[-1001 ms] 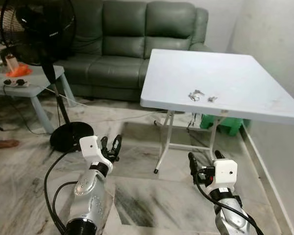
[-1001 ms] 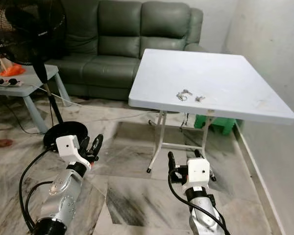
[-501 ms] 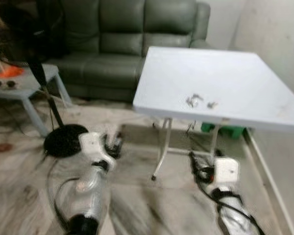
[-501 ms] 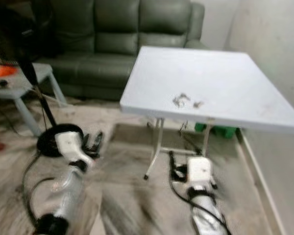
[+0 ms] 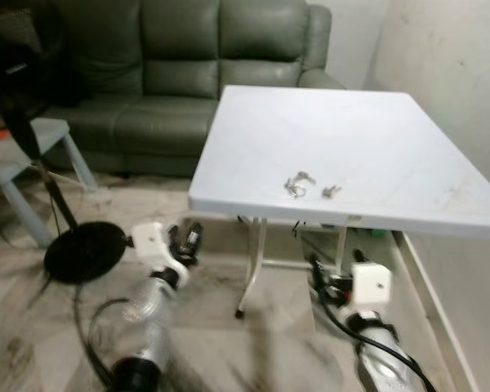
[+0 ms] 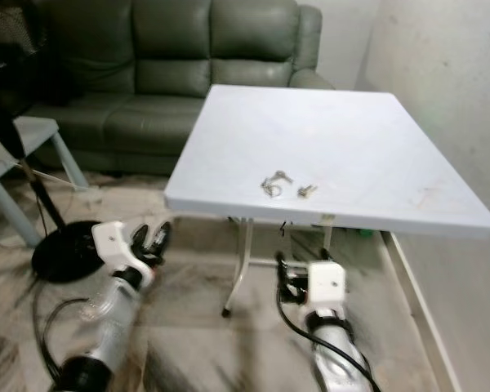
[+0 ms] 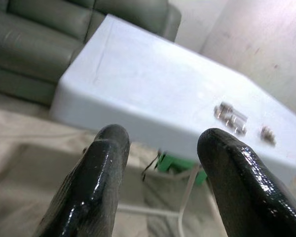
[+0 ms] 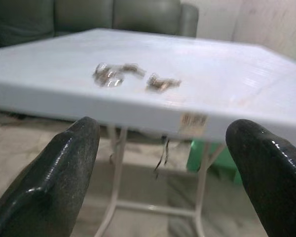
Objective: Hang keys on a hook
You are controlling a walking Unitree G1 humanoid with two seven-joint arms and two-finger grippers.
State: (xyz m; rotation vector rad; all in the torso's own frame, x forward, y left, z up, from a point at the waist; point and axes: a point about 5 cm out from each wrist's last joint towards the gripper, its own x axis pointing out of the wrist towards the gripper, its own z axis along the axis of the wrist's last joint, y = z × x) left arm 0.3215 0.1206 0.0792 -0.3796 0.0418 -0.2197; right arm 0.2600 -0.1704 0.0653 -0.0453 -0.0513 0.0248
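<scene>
The keys (image 5: 296, 184) lie on the white tabletop (image 5: 376, 139) near its front edge, a smaller metal piece (image 5: 331, 192), perhaps another key, just beside them. Both hands hover in front of that edge, empty: the left hand (image 5: 185, 242) released, the right hand (image 8: 163, 163) spread wide. A green sofa (image 5: 188, 73) stands behind.

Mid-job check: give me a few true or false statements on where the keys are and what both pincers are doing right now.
1. The keys lie on the white table. True.
2. The right pincer grips the keys. False: it is open, in front of the table edge, holding nothing.
3. A smaller metal piece lies beside the keys. True.
4. The left pincer is shut. False: its fingers are spread, pointing toward the table.
5. The keys sit by the table's far edge, next to the sofa. False: they lie near the front edge.
</scene>
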